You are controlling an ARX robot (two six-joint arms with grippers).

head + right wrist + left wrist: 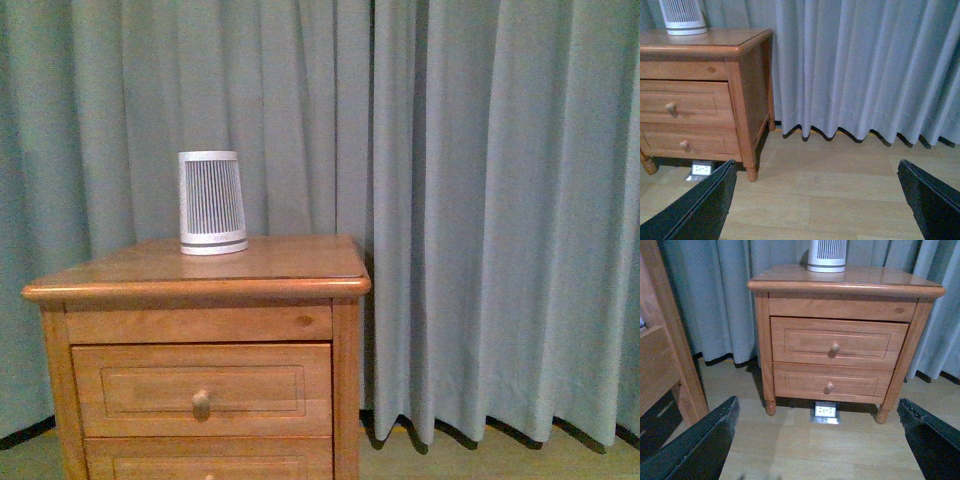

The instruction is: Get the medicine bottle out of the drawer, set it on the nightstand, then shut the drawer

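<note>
Nearest the wrist cameras, the left fingers (700, 445) stand spread wide above the floor (805, 450) and hold nothing. The right fingers (695, 210) are likewise spread and empty, off the nightstand's right side. Beyond them the nightstand (845, 289) faces the left wrist almost squarely, and the upper drawer (800, 342) is fully shut, its front flush with the frame. The medicine bottle is visible in no view and is judged to lie inside that drawer, so opening it is judged the step in hand. The left arm appears the better placed. It should close on the round knob (835, 347), not on the lower drawer (805, 384) beneath it. The grip should be seated behind the knob's widest part, since a rounded knob may slip out. The pull should be straight and level, far enough to expose the interior. Farther back, a white ribbed cylinder (212, 203) stands toward the rear edge of the top. The front right corner shows bare wood and suits the later placement.
</note>
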